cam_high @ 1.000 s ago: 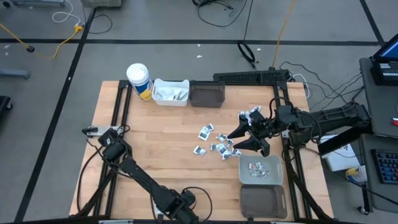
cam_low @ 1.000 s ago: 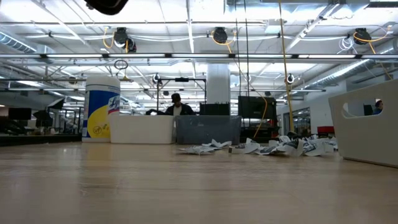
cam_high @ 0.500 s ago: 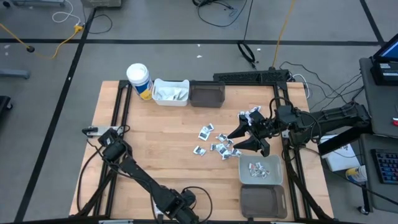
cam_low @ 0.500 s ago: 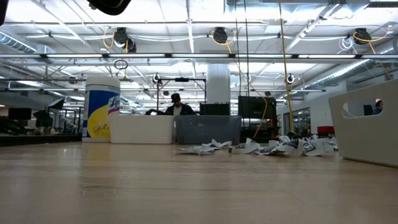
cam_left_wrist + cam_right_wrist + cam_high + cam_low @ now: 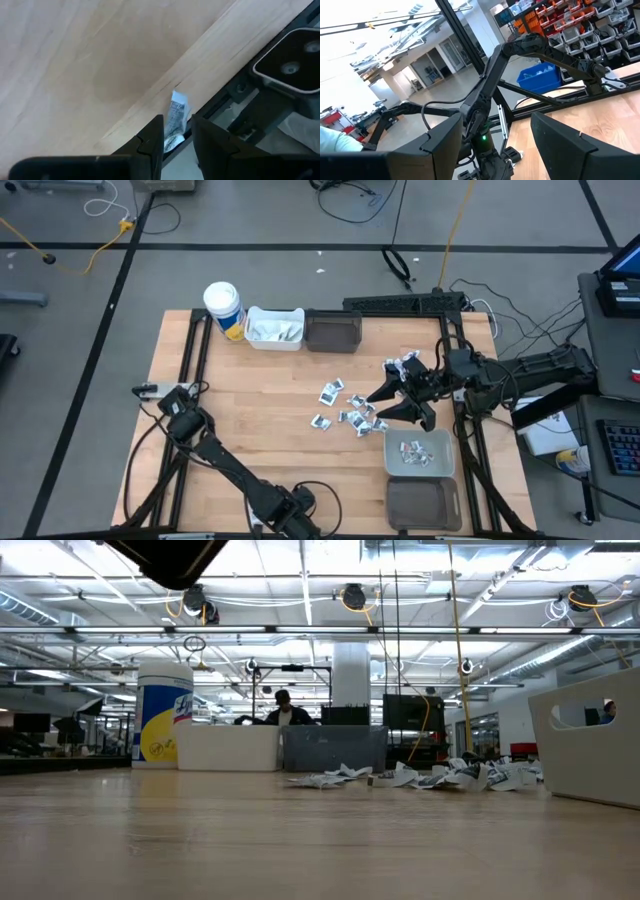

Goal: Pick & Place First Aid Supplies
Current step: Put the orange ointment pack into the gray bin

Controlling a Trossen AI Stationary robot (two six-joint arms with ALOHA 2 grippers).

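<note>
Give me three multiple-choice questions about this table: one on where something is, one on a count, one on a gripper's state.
1. Where does the cup stand?
A. beside the white bin
B. on the floor
C. at the table's near edge

2. How many bins are on the table?
A. two
B. four
C. six

3. What is the left gripper doing?
A. open and empty
B. shut on a packet
C. shut on the cup

Answers:
1 A: the high view shows the cup right next to the white bin.
2 B: the high view shows the white bin, a grey bin and two dark bins.
3 A: the left wrist view shows a packet between its open fingers, not yet gripped.
</note>
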